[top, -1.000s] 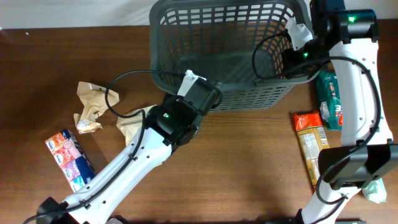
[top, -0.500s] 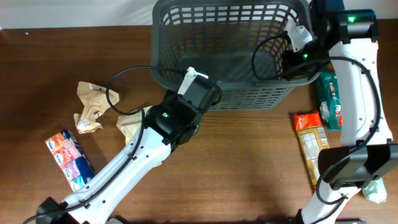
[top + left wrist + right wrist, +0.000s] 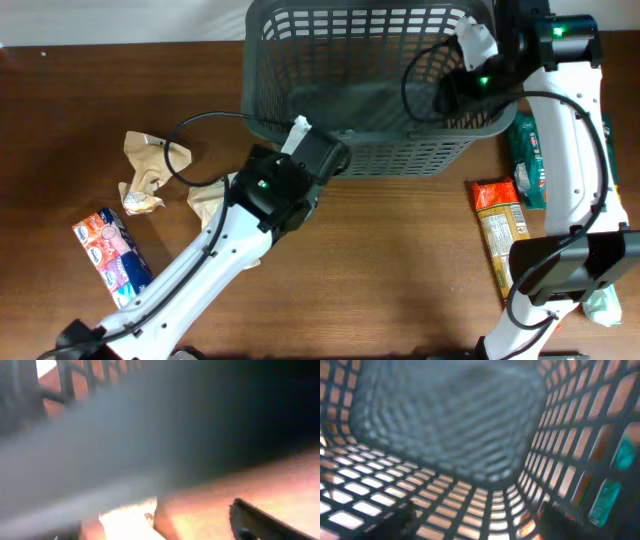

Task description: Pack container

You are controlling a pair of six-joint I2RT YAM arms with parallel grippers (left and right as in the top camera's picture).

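The container [image 3: 400, 155] is a large dark grey lattice basket at the table's back centre, with nothing visible inside it. My left gripper [image 3: 327, 148] sits at its near-left corner, against the rim. The left wrist view is badly blurred: the rim [image 3: 100, 455] fills it, and one dark finger [image 3: 262, 522] stands far out to the right, so the jaws look open with nothing held. My right gripper [image 3: 452, 92] reaches over the right rim into the basket. Its jaws [image 3: 477, 517] stand wide open above the lattice floor [image 3: 470, 495], with nothing between them.
Two crumpled brown paper bags [image 3: 150, 165] [image 3: 207, 198] and a colourful packet [image 3: 110, 255] lie on the left. On the right lie a green packet [image 3: 527, 160], which also shows through the basket wall [image 3: 605, 500], an orange packet [image 3: 500, 235] and a pale green item [image 3: 603, 305].
The basket has slid a little to the right. My left wrist has drawn slightly back from the corner, and my right wrist has lifted a little at the right rim.
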